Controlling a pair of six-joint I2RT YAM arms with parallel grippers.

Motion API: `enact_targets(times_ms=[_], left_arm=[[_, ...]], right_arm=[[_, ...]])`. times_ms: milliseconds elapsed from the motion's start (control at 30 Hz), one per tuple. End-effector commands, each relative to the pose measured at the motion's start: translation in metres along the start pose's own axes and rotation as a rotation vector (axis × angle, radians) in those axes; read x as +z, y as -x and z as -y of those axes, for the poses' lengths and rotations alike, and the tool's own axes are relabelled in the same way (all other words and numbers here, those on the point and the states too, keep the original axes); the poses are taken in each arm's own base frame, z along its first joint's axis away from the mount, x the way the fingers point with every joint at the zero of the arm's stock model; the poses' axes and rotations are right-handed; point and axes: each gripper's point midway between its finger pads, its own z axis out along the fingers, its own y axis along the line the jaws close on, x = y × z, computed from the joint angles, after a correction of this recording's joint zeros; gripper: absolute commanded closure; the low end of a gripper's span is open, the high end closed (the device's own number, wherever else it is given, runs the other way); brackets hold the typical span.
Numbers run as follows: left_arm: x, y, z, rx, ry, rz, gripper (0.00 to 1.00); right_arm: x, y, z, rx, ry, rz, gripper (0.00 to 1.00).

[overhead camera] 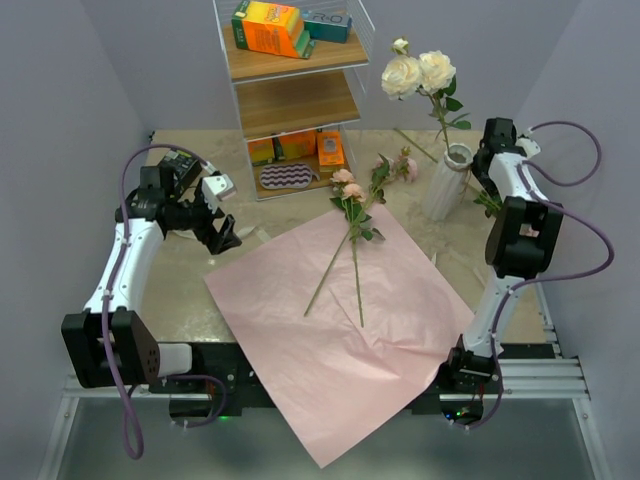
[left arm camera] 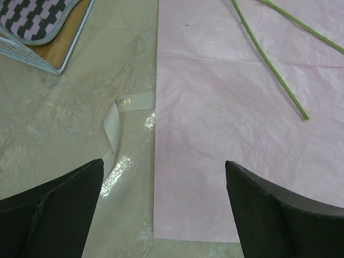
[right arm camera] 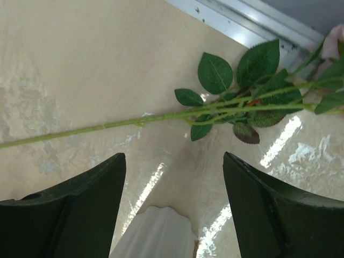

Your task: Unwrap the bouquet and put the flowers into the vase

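From above, the pink sheet (overhead camera: 340, 340) lies spread flat across the middle of the table. Its near corner hangs over the table's near edge and its right corner reaches close to the right arm's base. Two pink roses (overhead camera: 352, 215) lie on its far half with their stems crossed and their blooms toward the shelf rack (overhead camera: 290, 100). The vase (overhead camera: 445, 185) stands upright on bare table far right, just off the sheet, holding cream-white roses (overhead camera: 418, 72).

The left wrist view adds a cream ribbon (left arm camera: 115, 126) curled on the table, touching the sheet's straight left edge. It also shows two bare stem ends (left arm camera: 269, 59) on the pink paper and a corner of the rack with a zigzag-striped pad (left arm camera: 32, 16). The left gripper (left arm camera: 164, 164) hangs over that edge, its jaws spread wide with nothing between them. Open tabletop lies to its left.

The right wrist view shows a leafy rose stem (right arm camera: 161, 115) lying across bare table beyond the fingers. From above, some of its stem shows behind the vase and a bit of its green beside the right arm. The right gripper (right arm camera: 173, 161) is open and holds nothing, and the vase's wavy white foot (right arm camera: 156, 231) shows below the gap. A metal rail (right arm camera: 258, 21) marks the table's edge just past the leaves.
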Motion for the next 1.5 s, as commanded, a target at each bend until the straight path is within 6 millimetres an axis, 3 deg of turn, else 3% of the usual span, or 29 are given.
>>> enact_targets(times_ms=[0,33,200,300,533,700,1067,1200,1333,1467], left_arm=[[0.0,0.006,-0.007,-0.002,0.005,0.019,0.01],[0.0,0.005,-0.008,-0.001,0.008,0.015,0.01],[0.0,0.004,-0.01,-0.004,0.016,0.004,0.01],[0.0,0.001,-0.011,-0.011,0.018,-0.006,0.0],[0.0,-0.004,-0.013,-0.016,0.032,-0.028,0.01],[0.002,-0.006,-0.014,-0.033,0.035,-0.033,0.01],[0.003,-0.01,-0.02,-0.041,0.056,-0.051,0.01],[0.005,-0.01,-0.023,-0.049,0.053,-0.054,0.01],[0.006,-0.014,-0.021,-0.053,0.05,-0.063,0.01],[0.008,-0.02,-0.02,-0.056,0.045,-0.068,0.01]], right_arm=[[0.0,0.001,0.009,0.276,-0.08,0.019,0.23],[-0.003,-0.003,0.017,0.316,-0.098,0.025,0.23],[0.001,-0.01,0.019,0.544,-0.088,0.051,0.23],[0.012,-0.03,0.024,0.611,-0.146,-0.006,0.21],[0.02,-0.021,0.008,0.709,-0.111,0.009,0.2],[0.028,-0.02,0.007,0.74,-0.149,0.02,0.21],[0.034,-0.012,0.023,0.833,-0.218,0.105,0.26],[0.041,-0.018,0.025,0.873,-0.237,0.072,0.26],[0.041,-0.011,0.029,0.881,-0.244,0.085,0.38],[0.044,-0.001,0.039,0.877,-0.244,0.102,0.41]])
